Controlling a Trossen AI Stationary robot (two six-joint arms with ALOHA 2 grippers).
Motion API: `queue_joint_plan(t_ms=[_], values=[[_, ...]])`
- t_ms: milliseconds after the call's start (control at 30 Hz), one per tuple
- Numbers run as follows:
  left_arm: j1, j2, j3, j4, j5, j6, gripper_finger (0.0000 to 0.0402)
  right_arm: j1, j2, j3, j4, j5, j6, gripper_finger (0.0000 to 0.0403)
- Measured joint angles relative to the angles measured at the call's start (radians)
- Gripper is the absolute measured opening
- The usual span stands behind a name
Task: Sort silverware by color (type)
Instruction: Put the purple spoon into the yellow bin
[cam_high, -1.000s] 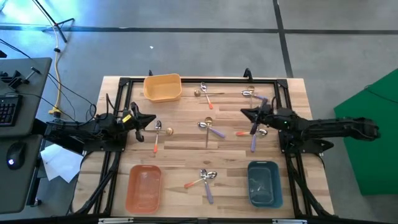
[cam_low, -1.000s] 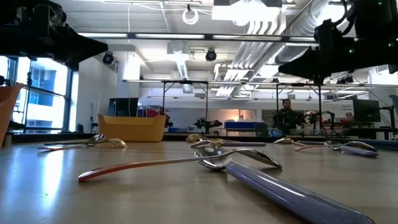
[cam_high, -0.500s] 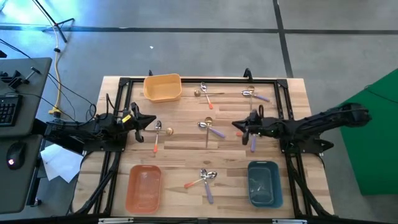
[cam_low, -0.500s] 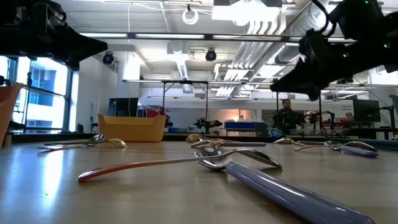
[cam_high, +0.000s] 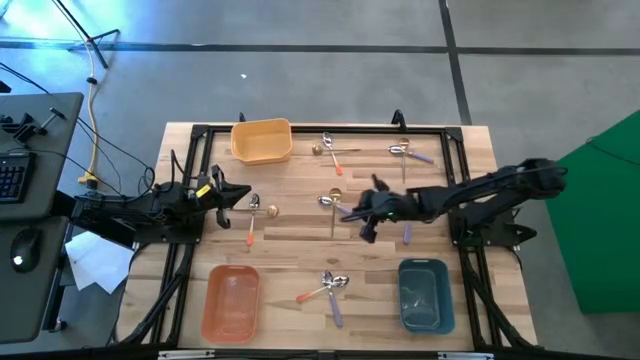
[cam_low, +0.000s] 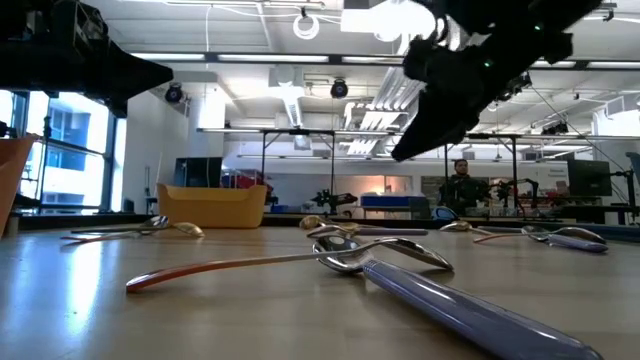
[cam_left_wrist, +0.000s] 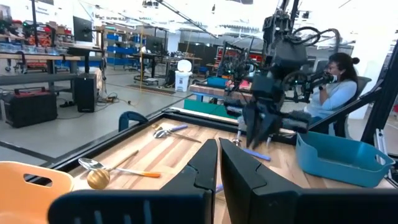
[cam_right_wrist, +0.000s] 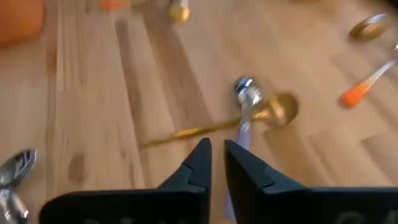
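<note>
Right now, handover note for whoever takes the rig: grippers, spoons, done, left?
Left gripper: shut, empty, parked at table's left side.
Right gripper: narrow gap between fingers, empty, above the centre gold spoon and lavender-handled spoon.
Spoons lie loose across the table.
Done: nothing visibly sorted; orange bin, blue bin and yellow bin look empty.
Left: all spoons.

Robotics lab: exposed ceiling ducts (cam_low: 440, 45), storage shelving (cam_left_wrist: 124, 46), seated person (cam_left_wrist: 339, 78) beyond table.
</note>
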Motion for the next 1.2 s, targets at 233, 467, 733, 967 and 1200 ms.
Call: queue_joint_plan(t_ms=[233, 467, 733, 967, 1200], values=[[0.000, 0.000, 0.000, 0.000, -0.007, 0.017, 0.0010, -0.005, 0.204, 0.187, -0.260, 0.000, 0.063, 0.0124], [0.000, 0.000, 0.000, 0.001, -0.009, 0.017, 0.0010, -0.036, 0.367, 0.300, -0.358, 0.023, 0.089, 0.0155], [0.000, 0.000, 0.000, 0.000, -0.010, 0.009, 0.0010, -0.097, 0.426, 0.320, -0.366, -0.008, 0.074, 0.0135], [0.000, 0.000, 0.000, 0.000, -0.008, 0.000, 0.0010, -0.108, 0.426, 0.320, -0.361, -0.077, 0.041, 0.0073], [0.000, 0.000, 0.000, -0.001, -0.008, -0.007, 0.0010, -0.108, 0.426, 0.320, -0.362, -0.091, 0.032, 0.0045]])
